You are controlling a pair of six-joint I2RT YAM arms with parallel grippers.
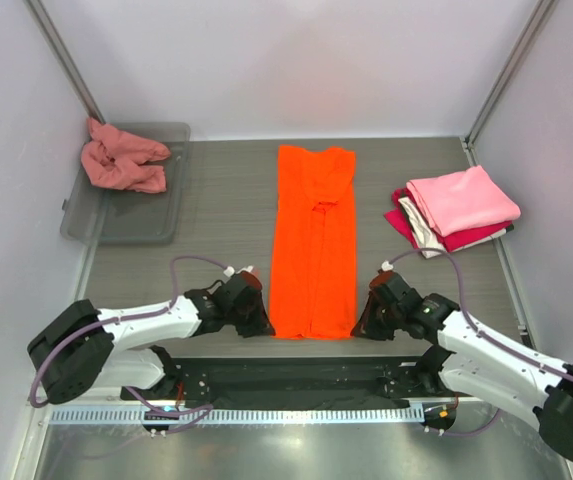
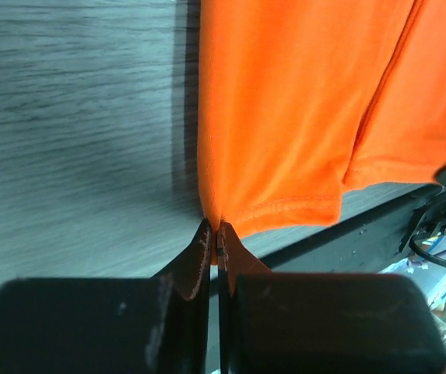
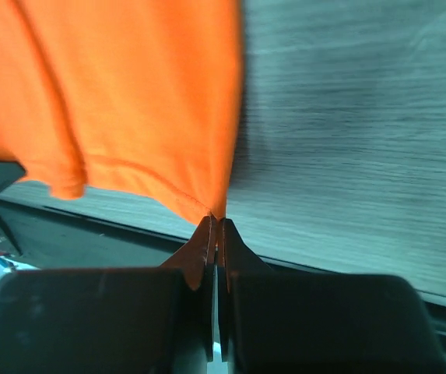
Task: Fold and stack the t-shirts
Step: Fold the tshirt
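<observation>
The bright orange t-shirt (image 1: 313, 240) lies as a long narrow strip down the middle of the table, sleeves folded in. My left gripper (image 1: 262, 322) is shut on its near left hem corner (image 2: 221, 220). My right gripper (image 1: 362, 324) is shut on its near right hem corner (image 3: 216, 210). Both corners are pinched between the fingertips at table level. A light pink t-shirt (image 1: 463, 199) lies folded on a folded crimson red t-shirt (image 1: 466, 238) at the right. A dusty salmon-pink t-shirt (image 1: 121, 159) lies crumpled in the tray.
A clear grey plastic tray (image 1: 156, 215) stands at the far left. White walls and metal posts close in the table on three sides. The table's near edge and a black base rail (image 1: 296, 375) run just to the near side of the grippers.
</observation>
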